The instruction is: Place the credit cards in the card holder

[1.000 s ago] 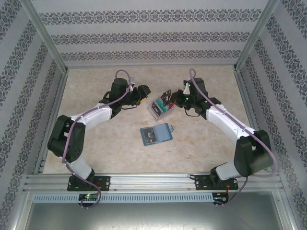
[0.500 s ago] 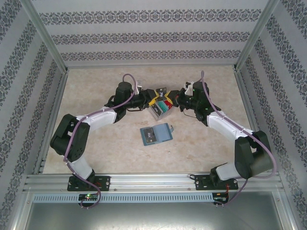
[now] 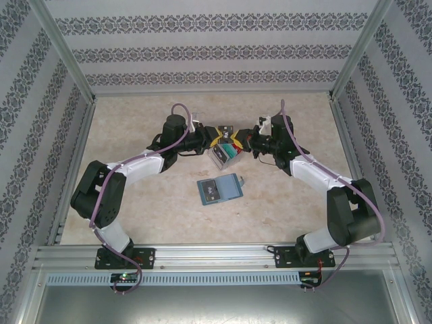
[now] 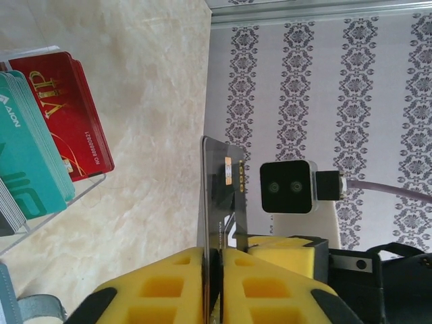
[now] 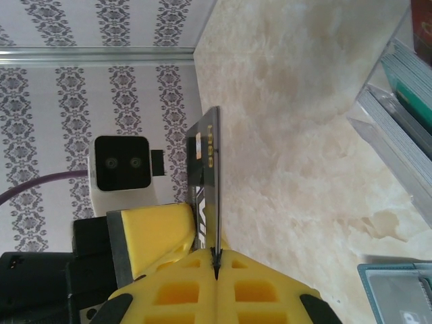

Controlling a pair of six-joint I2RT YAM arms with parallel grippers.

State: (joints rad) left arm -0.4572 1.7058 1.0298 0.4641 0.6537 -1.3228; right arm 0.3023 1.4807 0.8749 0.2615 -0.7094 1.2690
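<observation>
Currently | left gripper (image 4: 214, 270): pads closing on a dark card (image 4: 219, 185) edge-on | right gripper (image 5: 216, 266): clamped on apparently the same card | red card (image 4: 64, 108), teal card (image 4: 27, 155): upright in clear box (image 4: 86, 187) | card holder (image 3: 219, 189): flat on table (image 3: 270, 216), near box

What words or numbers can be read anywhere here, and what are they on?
"VIP", gold, on the red card.
"NO 88886821", roughly, along its edge.
"AJON", perhaps, on the teal card.
"VI", cut off, on the black card; its digits are blurred.
Print on the wallet: too small to read.
</observation>
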